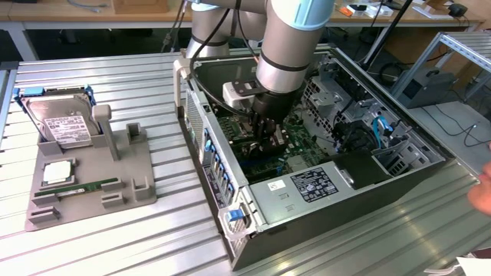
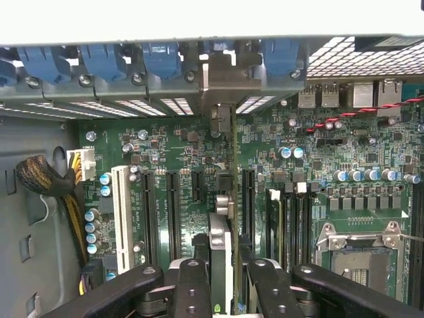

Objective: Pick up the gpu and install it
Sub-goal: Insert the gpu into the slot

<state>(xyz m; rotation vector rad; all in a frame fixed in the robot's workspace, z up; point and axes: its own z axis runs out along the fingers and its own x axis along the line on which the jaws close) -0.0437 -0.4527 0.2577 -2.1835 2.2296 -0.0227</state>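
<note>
One grey and pale-blue robot arm reaches down into an open black desktop computer case lying on its side on a ribbed metal table. Its black gripper sits low over the green motherboard inside the case. In the wrist view, the gripper pinches the gpu, a thin flat expansion card seen edge-on with a silver metal bracket at its far end, between its black fingers, one on each side of the card. The card stands upright and runs away from the fingers toward the row of blue slot clips at the case's rear wall, apparently so that its bracket meets that wall. It lies in line with the long black expansion slots, just above or already touching the board; I cannot tell whether it is seated. In the exterior view, a grey moulded parts holder rests well apart on that view's left. It carries a boxy silver hard drive with a white label, a square silver processor chip and a narrow green memory stick. A person's hand shows at the exterior view's right edge.
</note>
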